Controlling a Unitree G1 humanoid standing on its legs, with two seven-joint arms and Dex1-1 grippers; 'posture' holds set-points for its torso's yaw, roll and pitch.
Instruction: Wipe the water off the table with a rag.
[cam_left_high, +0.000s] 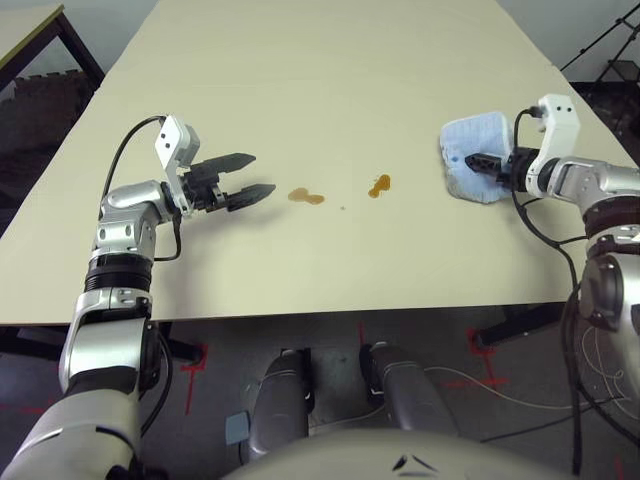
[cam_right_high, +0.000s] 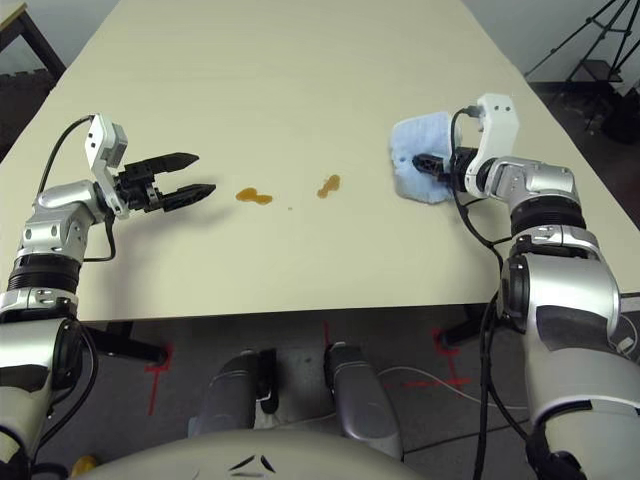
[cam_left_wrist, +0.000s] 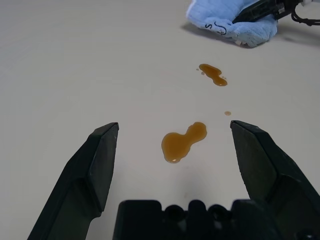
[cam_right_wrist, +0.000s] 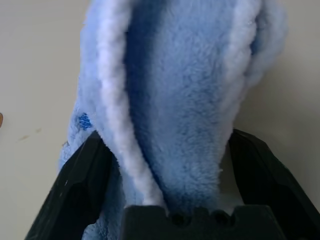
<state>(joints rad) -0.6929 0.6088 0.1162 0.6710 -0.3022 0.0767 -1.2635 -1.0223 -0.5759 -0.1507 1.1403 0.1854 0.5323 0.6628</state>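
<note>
On the pale beige table (cam_left_high: 330, 80) lie two amber blotches of water (cam_left_high: 306, 196) (cam_left_high: 379, 185) with a tiny speck (cam_left_high: 342, 208) between them. The light blue fluffy rag (cam_left_high: 478, 150) rests on the table to their right. My right gripper (cam_left_high: 478, 161) reaches into it from the right. In the right wrist view the rag (cam_right_wrist: 175, 100) fills the gap between its wide-set fingers (cam_right_wrist: 80, 185), which stand on either side of the cloth. My left gripper (cam_left_high: 258, 174) hovers open just left of the nearer blotch (cam_left_wrist: 182, 142), nothing between its fingers.
The table's front edge (cam_left_high: 330, 315) runs just below both arms. A second table corner (cam_left_high: 30, 30) stands at the far left, and a black tripod (cam_left_high: 610, 50) at the far right. Cables hang from my right arm (cam_left_high: 575, 300).
</note>
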